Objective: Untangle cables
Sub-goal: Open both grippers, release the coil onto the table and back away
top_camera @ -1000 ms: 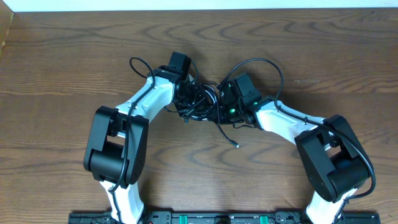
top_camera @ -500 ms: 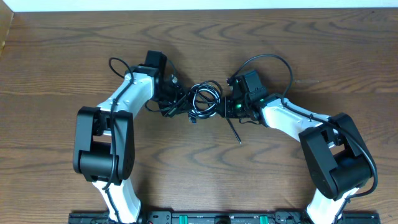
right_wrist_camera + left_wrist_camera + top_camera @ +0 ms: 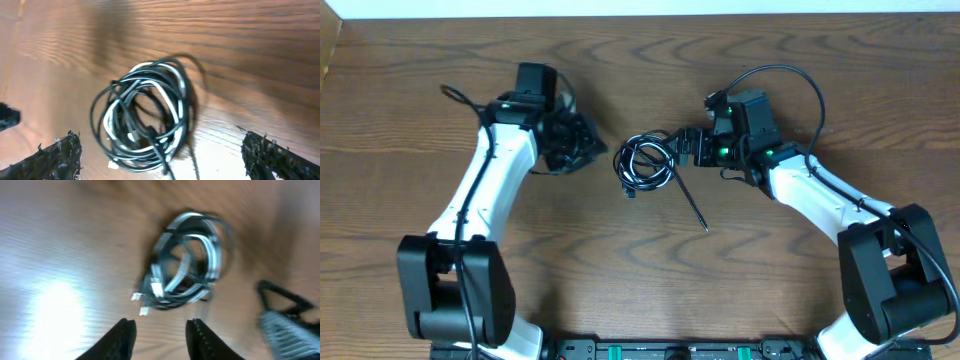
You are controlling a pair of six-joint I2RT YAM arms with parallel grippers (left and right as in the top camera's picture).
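Both pincers have been drawn back from the cables (image 3: 645,162), which a second ago were clamped between them at the middle of the table (image 3: 440,60) and half a second ago already lay as a round coil between the two. The cables are now seen lying alone as one loose round coil on the wood, slightly left of the table's centre. In the coil, black loops are wound together with a white cord (image 3: 108,119), and small pale plug ends (image 3: 144,304) are seen at its edge in the blurred left wrist view. One straight black tail (image 3: 691,205) is laid out from the coil toward the near edge of the table, much as it was before.

The left pincer (image 3: 588,148) has been carried well out to the left and is now parted from the coil by bare wood. Its fingers (image 3: 125,335) are seen moderately spread, with nothing between them but table, where earlier they were buried in the tangle.

The right pincer (image 3: 682,147) has been moved a shorter way to the right and is held just beside the coil's right edge, not touching it. Its fingers (image 3: 60,155) are spread very wide and nothing is gripped.

The two arms, earlier bent in toward each other, are now swung outward.
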